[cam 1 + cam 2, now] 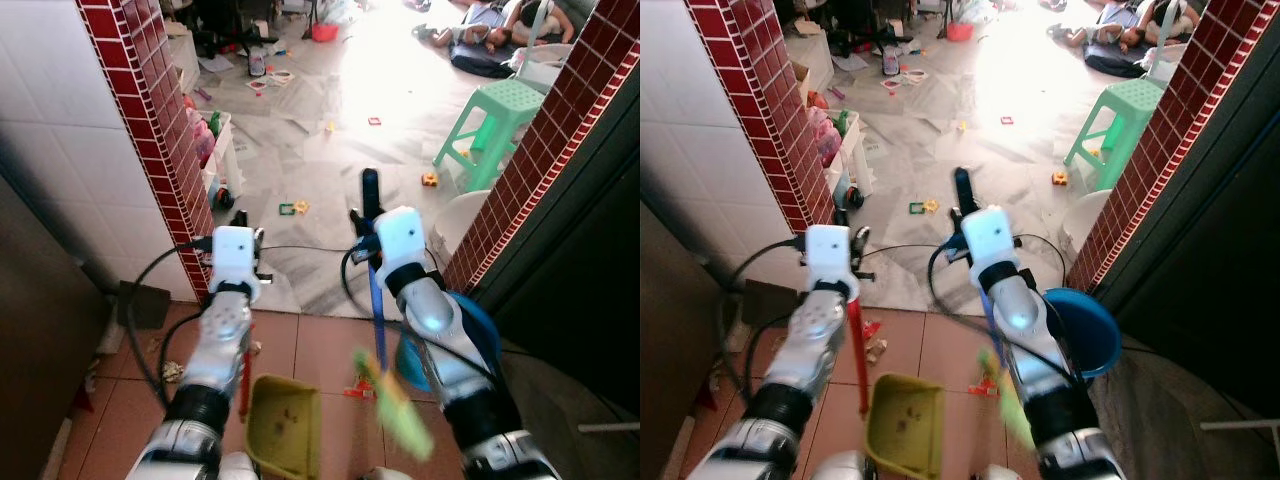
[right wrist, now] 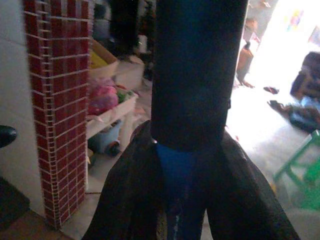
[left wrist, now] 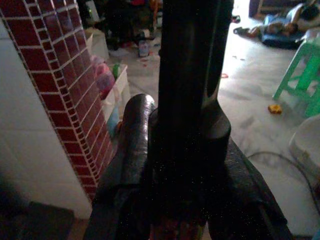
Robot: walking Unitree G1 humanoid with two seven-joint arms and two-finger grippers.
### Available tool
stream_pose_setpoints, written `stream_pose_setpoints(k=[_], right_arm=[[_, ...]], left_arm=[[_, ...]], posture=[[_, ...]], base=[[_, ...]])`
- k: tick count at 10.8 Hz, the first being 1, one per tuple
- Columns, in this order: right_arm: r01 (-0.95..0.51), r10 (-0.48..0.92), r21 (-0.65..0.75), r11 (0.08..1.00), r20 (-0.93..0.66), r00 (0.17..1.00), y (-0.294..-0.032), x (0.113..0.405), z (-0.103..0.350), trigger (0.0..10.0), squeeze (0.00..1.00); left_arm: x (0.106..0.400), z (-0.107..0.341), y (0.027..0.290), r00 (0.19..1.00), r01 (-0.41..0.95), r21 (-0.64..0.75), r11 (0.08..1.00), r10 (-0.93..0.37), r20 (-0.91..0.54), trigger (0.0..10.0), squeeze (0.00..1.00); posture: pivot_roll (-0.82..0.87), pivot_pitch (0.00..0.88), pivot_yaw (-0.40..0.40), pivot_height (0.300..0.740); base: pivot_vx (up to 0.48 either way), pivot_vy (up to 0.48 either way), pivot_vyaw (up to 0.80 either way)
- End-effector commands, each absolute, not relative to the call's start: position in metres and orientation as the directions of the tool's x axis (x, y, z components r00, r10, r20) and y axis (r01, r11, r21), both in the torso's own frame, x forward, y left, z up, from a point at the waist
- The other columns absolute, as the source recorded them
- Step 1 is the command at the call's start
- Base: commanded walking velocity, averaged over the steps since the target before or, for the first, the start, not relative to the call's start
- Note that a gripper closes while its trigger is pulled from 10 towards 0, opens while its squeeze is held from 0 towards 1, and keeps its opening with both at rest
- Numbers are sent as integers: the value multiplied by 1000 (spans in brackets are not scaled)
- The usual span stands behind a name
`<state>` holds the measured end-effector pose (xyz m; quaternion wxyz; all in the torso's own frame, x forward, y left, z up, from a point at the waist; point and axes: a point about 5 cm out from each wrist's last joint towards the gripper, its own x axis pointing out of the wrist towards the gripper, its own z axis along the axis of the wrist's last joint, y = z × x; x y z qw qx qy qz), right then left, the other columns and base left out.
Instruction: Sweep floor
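Observation:
My left gripper point(image 1: 239, 222) is shut on the black top of the dustpan handle point(image 3: 192, 100). Its red shaft point(image 1: 854, 340) runs down to a yellow-green dustpan point(image 1: 285, 425) on the tiled floor near my feet. Beside it, my right gripper point(image 1: 368, 218) is shut on the broom's black grip point(image 2: 197, 70). The blue broom shaft point(image 1: 377, 300) drops to blurred green bristles point(image 1: 400, 405) just right of the dustpan. Small red and green litter point(image 1: 358, 386) lies by the bristles.
A red-tiled pillar point(image 1: 150, 120) stands on the left and a tiled wall point(image 1: 540, 160) on the right of the doorway ahead. A blue bucket point(image 1: 1085, 330) sits at my right. Beyond are a green stool point(image 1: 495, 120), scattered toys point(image 1: 292, 208), and a person lying on a mat point(image 1: 500, 30).

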<state>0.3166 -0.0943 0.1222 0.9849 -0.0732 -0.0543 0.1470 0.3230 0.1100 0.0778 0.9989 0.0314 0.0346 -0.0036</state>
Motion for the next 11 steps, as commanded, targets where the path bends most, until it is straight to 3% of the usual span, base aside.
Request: stream_pose_setpoints(k=[1, 5, 7, 8, 11], right_arm=[[-244, 256, -124, 962, 91, 962, -96, 324, 130, 10000, 0], [-190, 187, 172, 967, 32, 982, -91, 336, 134, 10000, 0], [-258, 241, 285, 923, 94, 966, -87, 342, 161, 10000, 0], [-328, 299, 279, 903, 141, 944, -84, 342, 177, 10000, 0], [-436, 422, -28, 900, 316, 850, -87, 342, 224, 10000, 0]], left_arm=[[331, 94, 103, 1000, 7, 64, 998, -9, 23, 10000, 0], [333, 84, 100, 1000, -12, 46, 999, 12, 0, 10000, 0], [335, 83, 95, 1000, 2, 50, 999, -2, 7, 10000, 0], [336, 83, 94, 1000, 8, 54, 999, -8, 6, 10000, 0], [337, 80, 91, 1000, 21, 74, 997, -21, -3, 10000, 0]], posture=[[-49, 9, -26, 740], [-54, 2, -31, 740], [-67, 0, -27, 740], [-69, 0, -27, 740], [-69, 0, -30, 740]], base=[[0, 0, 0], [0, 0, 0], [0, 0, 0], [0, 0, 0], [0, 0, 0]])
